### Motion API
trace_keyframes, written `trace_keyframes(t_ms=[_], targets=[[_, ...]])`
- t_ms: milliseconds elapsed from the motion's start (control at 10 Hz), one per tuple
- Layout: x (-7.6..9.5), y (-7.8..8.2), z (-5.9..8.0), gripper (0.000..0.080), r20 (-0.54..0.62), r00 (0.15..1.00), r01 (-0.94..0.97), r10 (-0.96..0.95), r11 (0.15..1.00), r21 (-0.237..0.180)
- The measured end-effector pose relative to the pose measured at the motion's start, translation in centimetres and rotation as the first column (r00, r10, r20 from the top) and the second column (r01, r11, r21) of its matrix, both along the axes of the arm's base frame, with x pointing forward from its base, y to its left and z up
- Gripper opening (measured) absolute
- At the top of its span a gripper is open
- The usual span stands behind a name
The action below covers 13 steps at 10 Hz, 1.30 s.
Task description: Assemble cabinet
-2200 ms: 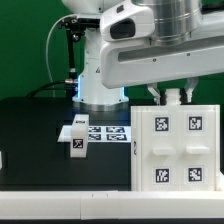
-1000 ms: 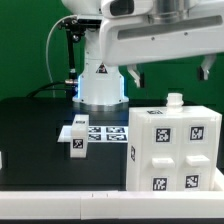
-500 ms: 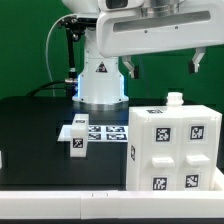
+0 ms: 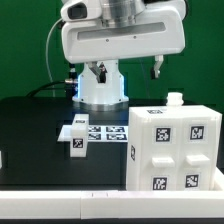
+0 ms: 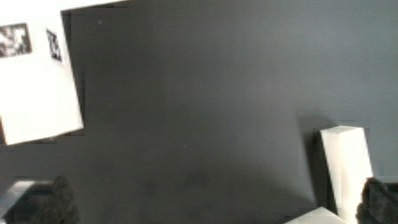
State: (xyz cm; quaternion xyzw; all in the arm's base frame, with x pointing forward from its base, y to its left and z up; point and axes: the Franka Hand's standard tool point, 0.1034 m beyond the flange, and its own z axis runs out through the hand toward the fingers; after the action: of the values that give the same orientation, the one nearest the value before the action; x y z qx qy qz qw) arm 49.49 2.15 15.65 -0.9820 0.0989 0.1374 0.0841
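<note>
The end effector [image 4: 128, 70] is held high above the table [image 4: 30, 125], well clear of everything on it. Its jaws are spread wide and nothing is gripped between them. Both fingers [image 4: 155, 70] are seen hanging under the white wrist housing, one in front of the arm base [image 4: 100, 95] and one to the exterior view's right of it.

The cabinet [image 4: 175, 150] is set upright at the table's front edge, toward the exterior view's right corner. It is a white box, and several square black-and-white tags are carried on the face turned to the camera. A small white knob [image 4: 175, 99] is stood upright on its top, at the back edge. The end effector is placed above the knob and to the exterior view's left of it, well apart.

The marker board [image 4: 105, 132] is laid flat mid-table, just beside the cabinet on the exterior view's left. Whether the two touch cannot be told. A small tagged white block [image 4: 76, 140] is stood at the board's far end from the cabinet.

In the wrist view, bare black table [image 5: 196, 110] is shown between the two dark fingertips [image 5: 45, 205], which are set far apart with nothing between them. A flat white surface [image 5: 39, 90] with tags at one corner is seen. Which item it is cannot be told. A narrow white piece [image 5: 347, 165] is seen near the other fingertip and cannot be identified either.
</note>
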Motion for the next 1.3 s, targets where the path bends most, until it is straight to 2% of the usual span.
trace_keyframes(t_ms=[300, 400, 500, 600, 700, 1000, 1100, 1300], targets=[[0.0, 0.0, 0.0, 0.0797, 0.0, 1.0, -0.002, 0.002, 1.0, 0.0], [-0.3, -0.6, -0.2, 0.0797, -0.01, 1.0, -0.03, 0.03, 1.0, 0.009], [-1.0, -2.8, -0.8, 0.0797, -0.062, 0.998, -0.029, 0.029, 1.0, 0.003], [-0.9, -4.4, -1.5, 0.0797, -0.082, 0.997, -0.016, 0.014, 1.0, -0.026], [-0.8, -5.0, -2.1, 0.0797, -0.075, 0.997, -0.012, 0.01, 1.0, -0.024], [-0.8, -4.8, -2.1, 0.0797, -0.076, 0.997, -0.017, 0.015, 1.0, -0.024], [-1.1, -5.1, -2.5, 0.0797, -0.088, 0.996, -0.025, 0.023, 0.999, -0.028], [-2.0, -6.8, -4.4, 0.0797, -0.166, 0.985, -0.066, 0.056, 0.996, -0.056]])
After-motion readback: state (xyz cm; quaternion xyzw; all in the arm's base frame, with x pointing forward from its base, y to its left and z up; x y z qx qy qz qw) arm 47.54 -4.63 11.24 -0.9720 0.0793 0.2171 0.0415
